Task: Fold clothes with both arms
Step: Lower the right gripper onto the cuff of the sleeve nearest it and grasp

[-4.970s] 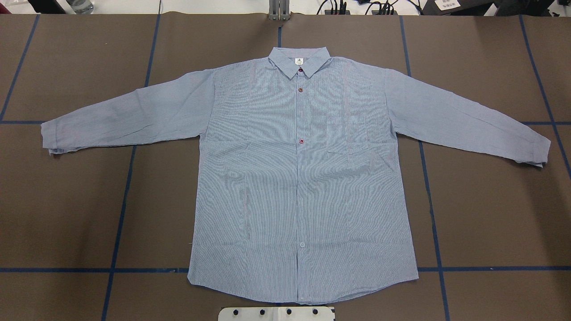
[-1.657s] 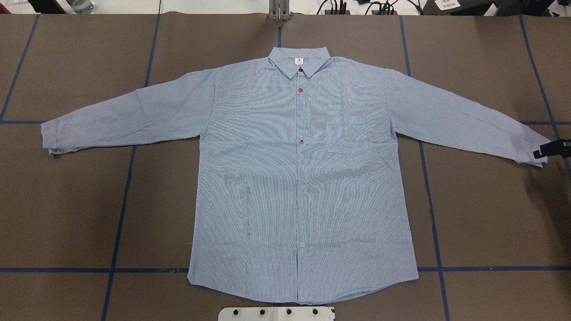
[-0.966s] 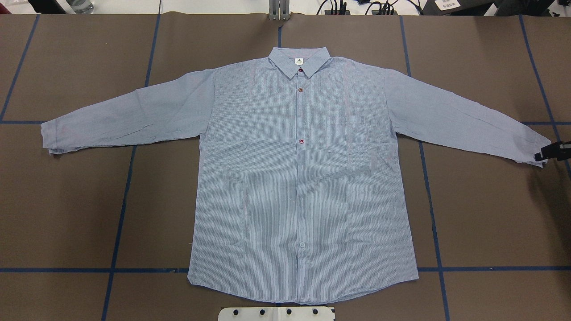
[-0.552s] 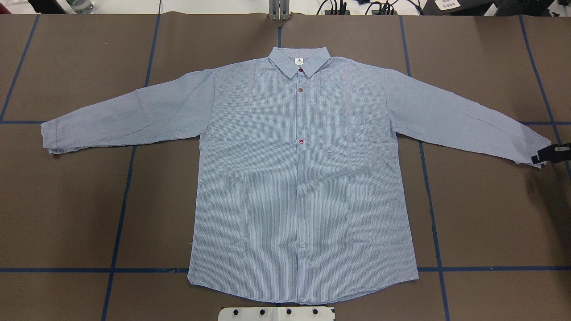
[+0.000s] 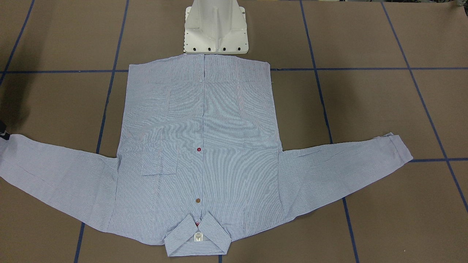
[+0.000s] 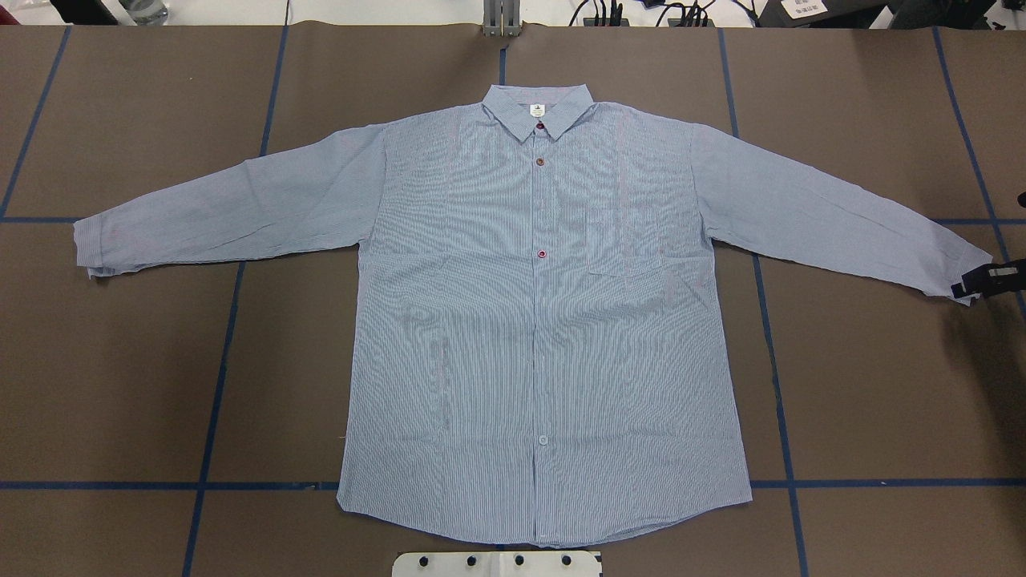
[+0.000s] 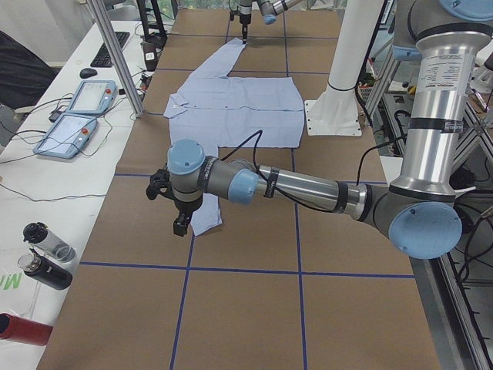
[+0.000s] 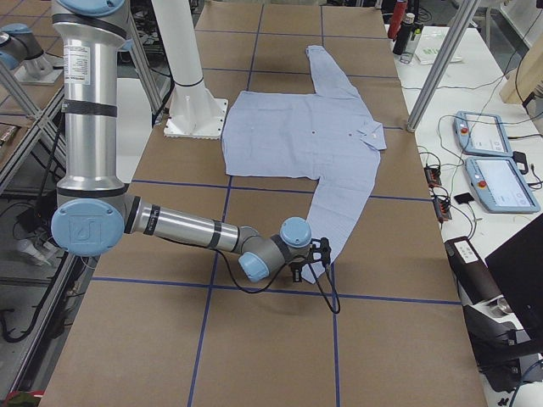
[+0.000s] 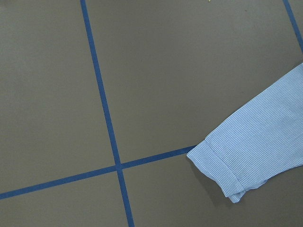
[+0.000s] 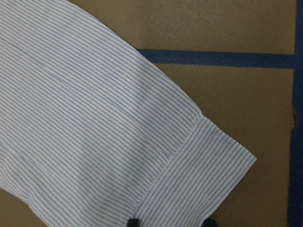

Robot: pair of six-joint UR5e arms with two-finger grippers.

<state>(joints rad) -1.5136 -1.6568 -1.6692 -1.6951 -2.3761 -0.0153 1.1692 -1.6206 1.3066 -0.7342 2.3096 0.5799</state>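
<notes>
The striped shirt (image 6: 537, 320) lies flat and face up on the brown table, collar at the far side, both sleeves spread out. My right gripper (image 6: 966, 284) is at the right cuff (image 6: 958, 268), low over its near corner. In the right wrist view its two fingertips (image 10: 134, 221) stand apart at the frame's bottom, with the flat cuff (image 10: 203, 175) between them, and it is closing. My left gripper (image 7: 181, 225) hangs just beyond the left cuff (image 7: 204, 220); I cannot tell whether it is open. The left wrist view shows that cuff (image 9: 222, 175) but no fingers.
The white pedestal base (image 6: 497, 563) stands at the shirt's hem. Blue tape lines (image 6: 216, 401) cross the brown table cover. A side table beyond the collar holds teach pendants (image 7: 77, 116) and bottles (image 7: 42, 254). A metal post (image 7: 115, 54) rises at that edge.
The right gripper came in from the right edge and has slid a little toward the near corner of the right cuff. The shirt has not moved.
</notes>
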